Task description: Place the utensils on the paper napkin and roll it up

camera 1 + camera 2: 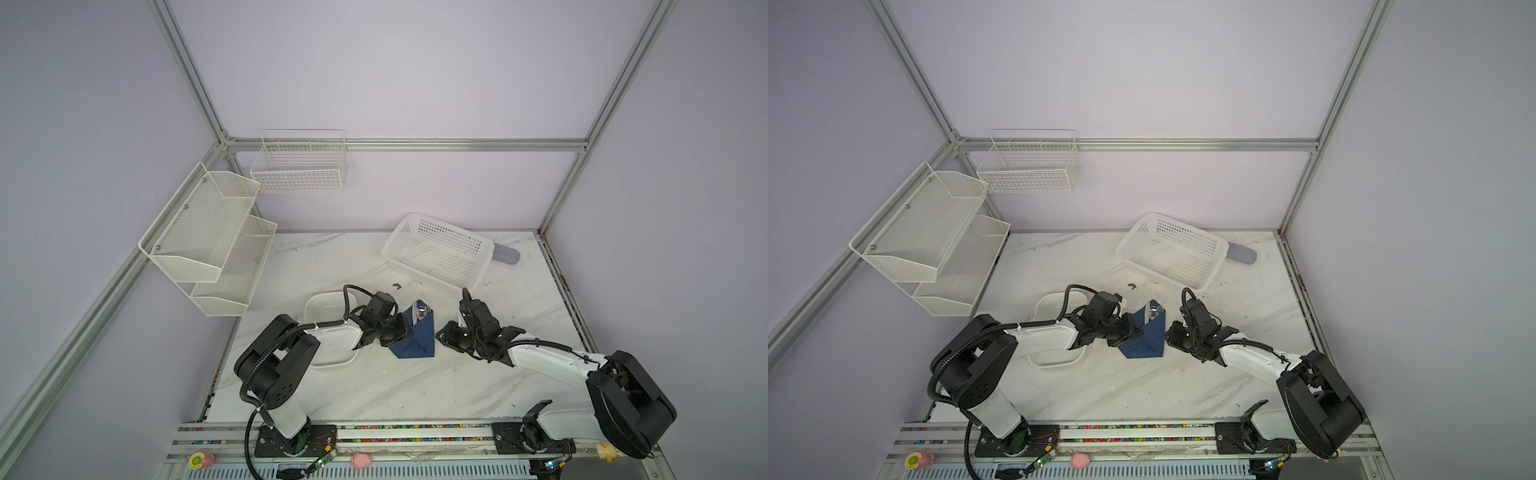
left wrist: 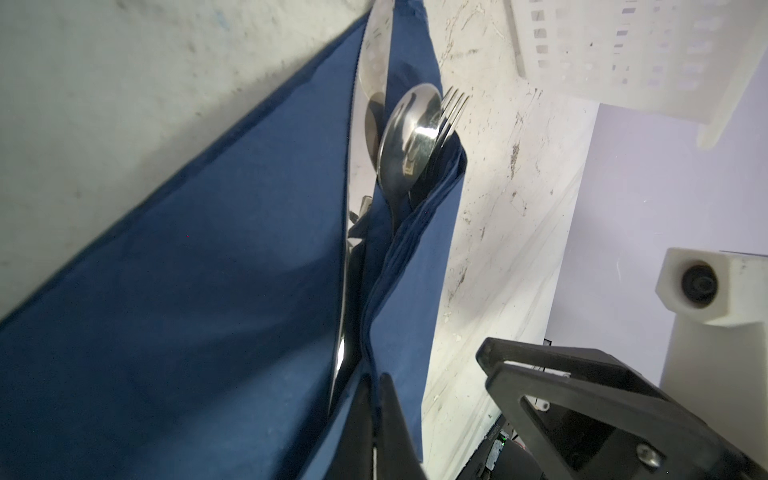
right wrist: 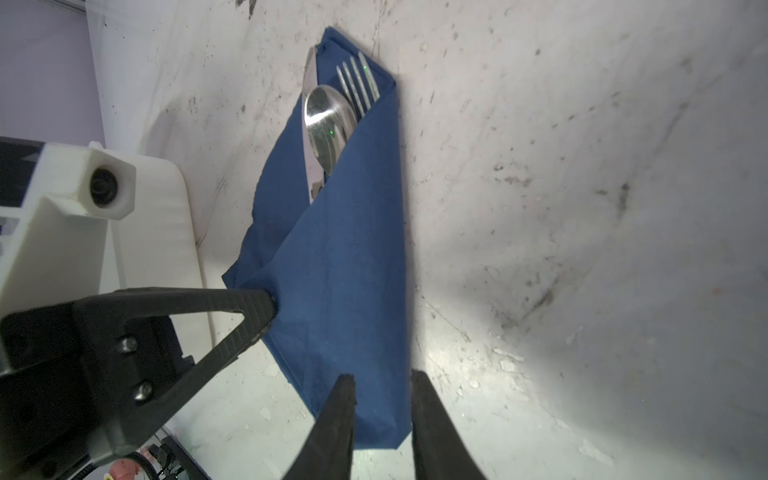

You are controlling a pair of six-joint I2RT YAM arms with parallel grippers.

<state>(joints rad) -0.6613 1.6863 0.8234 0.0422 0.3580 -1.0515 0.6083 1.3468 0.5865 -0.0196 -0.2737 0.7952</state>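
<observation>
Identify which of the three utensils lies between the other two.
The spoon: its round bowl shows between the flat-bladed knife and the pronged fork, all tucked into the folded navy napkin.

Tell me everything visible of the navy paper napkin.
The paper napkin is navy, thin, matte, folded into a long pouch on the white table. Knife, spoon and fork heads stick out of its open end. The left gripper pinches one folded edge; the right gripper, jaws apart, stands at its closed end.
</observation>
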